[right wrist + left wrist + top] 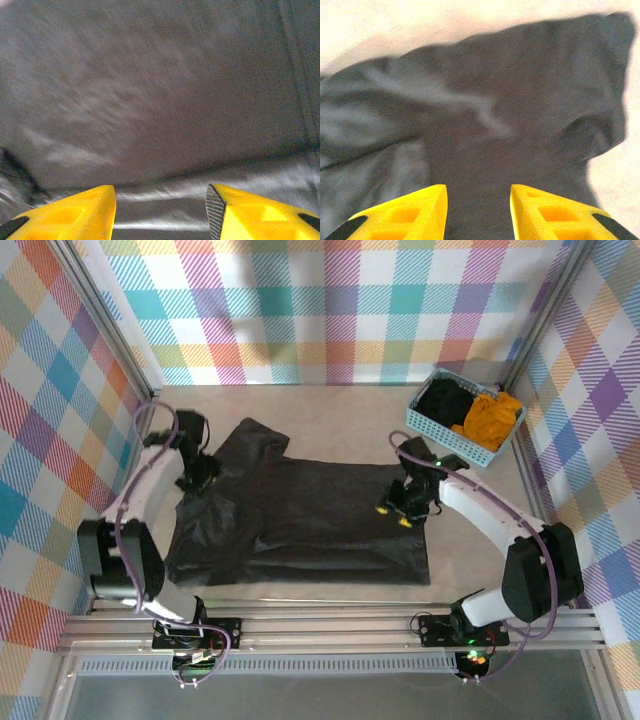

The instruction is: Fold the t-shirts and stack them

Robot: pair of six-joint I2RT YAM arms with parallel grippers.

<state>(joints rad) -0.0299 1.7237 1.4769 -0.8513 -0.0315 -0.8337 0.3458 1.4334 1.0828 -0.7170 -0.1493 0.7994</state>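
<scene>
A dark charcoal-grey t-shirt [300, 525] lies spread across the middle of the table, its left part rumpled and a sleeve [590, 135] sticking out toward the back. My left gripper [200, 475] hovers over the shirt's left side; its yellow fingers stand apart with only cloth below them [478, 192]. My right gripper [393, 514] is over the shirt's right edge, open too, with a fold of the fabric lying beneath the gap [161, 192]. A black t-shirt [445, 398] and a mustard-orange t-shirt [492, 418] sit bunched in the basket.
The light blue perforated basket [450, 443] stands at the back right corner, tilted. Plaid walls close in the table on three sides. Bare tabletop [340, 410] shows behind the spread shirt and to its right.
</scene>
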